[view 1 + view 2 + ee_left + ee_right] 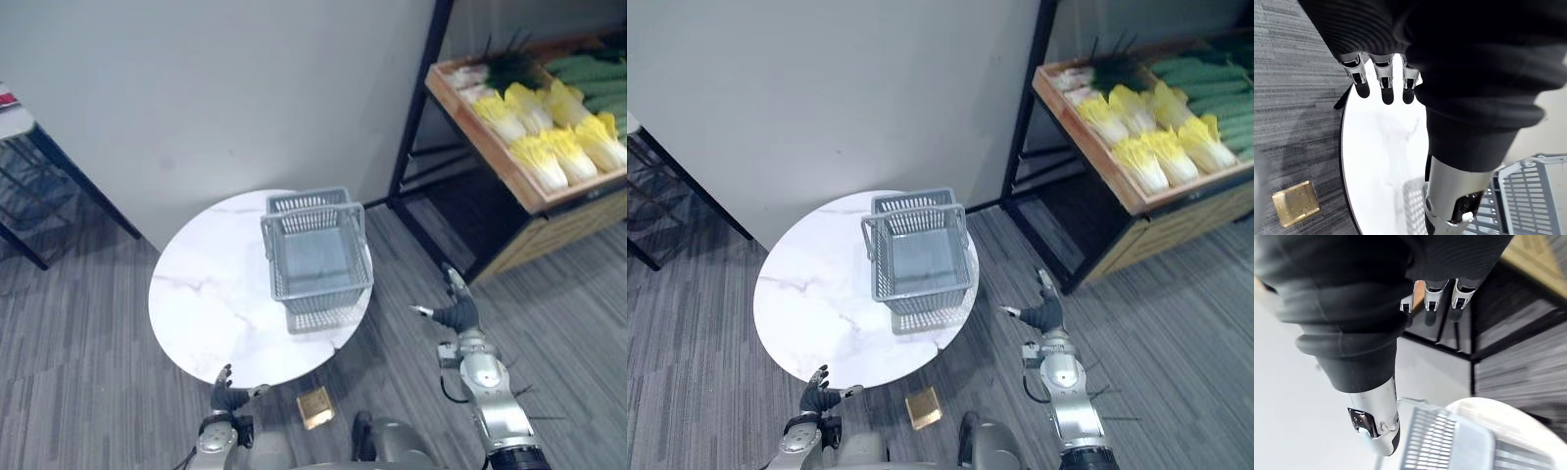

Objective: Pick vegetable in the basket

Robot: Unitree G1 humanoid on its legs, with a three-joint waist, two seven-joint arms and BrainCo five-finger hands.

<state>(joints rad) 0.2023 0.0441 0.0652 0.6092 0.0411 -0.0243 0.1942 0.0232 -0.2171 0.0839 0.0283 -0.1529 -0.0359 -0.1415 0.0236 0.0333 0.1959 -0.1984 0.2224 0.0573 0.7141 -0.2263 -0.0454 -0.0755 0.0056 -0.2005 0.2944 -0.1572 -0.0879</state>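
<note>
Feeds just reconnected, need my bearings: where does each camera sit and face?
Left eye view: on head, looking down at table, basket, vegetable shelf; left hand and right hand low.
Right eye view: same scene, slightly offset.
Left wrist view: along straight fingers to table edge.
Right wrist view: along straight fingers toward vegetable shelf.
Shared: all four show the basket.

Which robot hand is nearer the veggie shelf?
The right hand, between the round white table and the wooden vegetable shelf; the left hand sits at the table's front.
</note>
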